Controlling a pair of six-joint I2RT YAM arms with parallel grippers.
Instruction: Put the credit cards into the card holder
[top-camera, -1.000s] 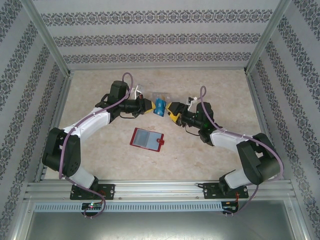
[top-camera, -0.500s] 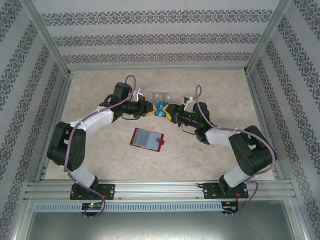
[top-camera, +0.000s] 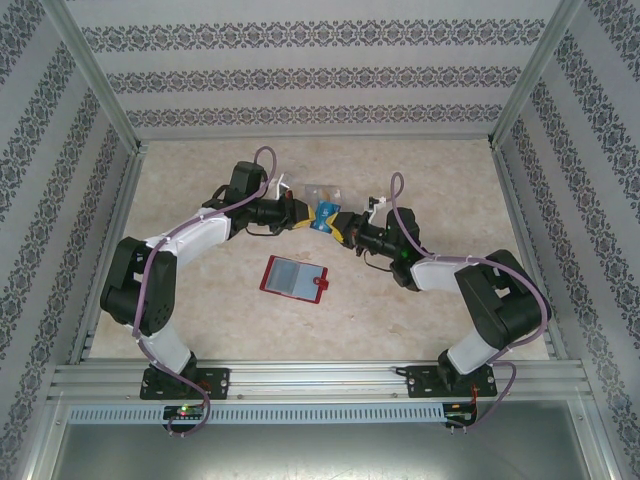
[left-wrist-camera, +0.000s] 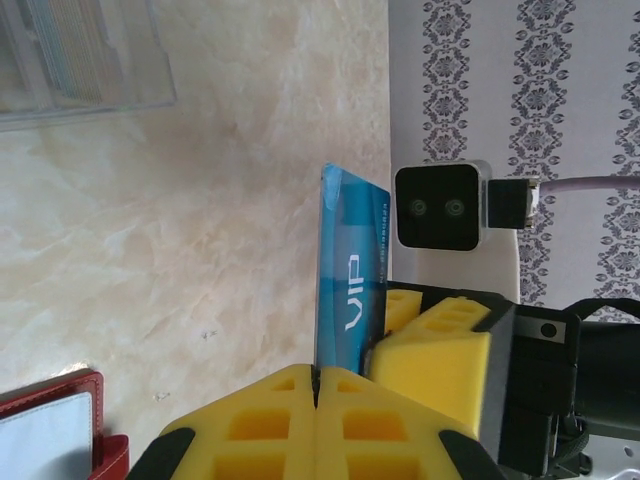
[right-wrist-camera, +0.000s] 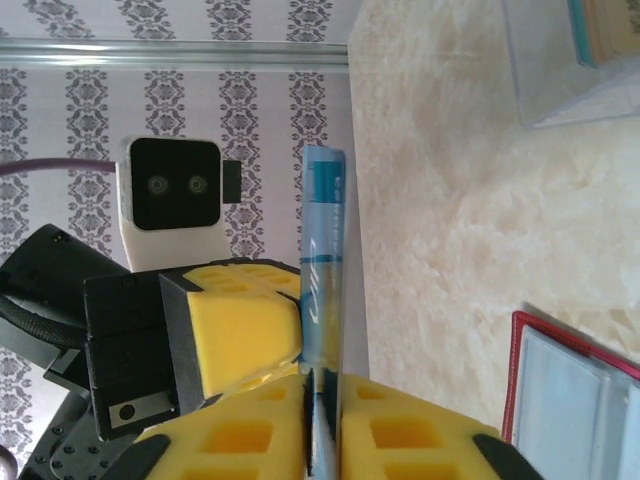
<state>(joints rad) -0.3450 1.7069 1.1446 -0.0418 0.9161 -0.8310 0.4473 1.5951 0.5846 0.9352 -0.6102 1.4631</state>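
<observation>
Starting at the near edge, where the two arms are bolted down: both reach out over the marble-look table (top-camera: 420, 310) and bend in toward each other. First thing you hit on the table is the red card holder (top-camera: 293, 276), lying open and flat with its grey-blue clear pockets facing up and the red snap tab sticking out on its right side, well apart from either pincer. A bit further out, the arms meet in the air over the middle of the table, and the blue credit card (left-wrist-camera: 350, 270) sits between them, with "VIP" printed on it. It's off the table and not in the holder. The left pincer (left-wrist-camera: 315, 385) is clamped tight on one end of the card, its yellow pads pressed together with just the card's thin edge in the seam. The right pincer (right-wrist-camera: 320, 385) has come in from the opposite side, and its pads are closing on the other end of that same card, but only the left has hold of it so far. Just behind them, a clear plastic case (top-camera: 322, 191) lies on the table. I think there's a stack of more cards inside, but it's too blurry to say for sure. Past that is bare table, then the patterned back wall (top-camera: 320, 70).
</observation>
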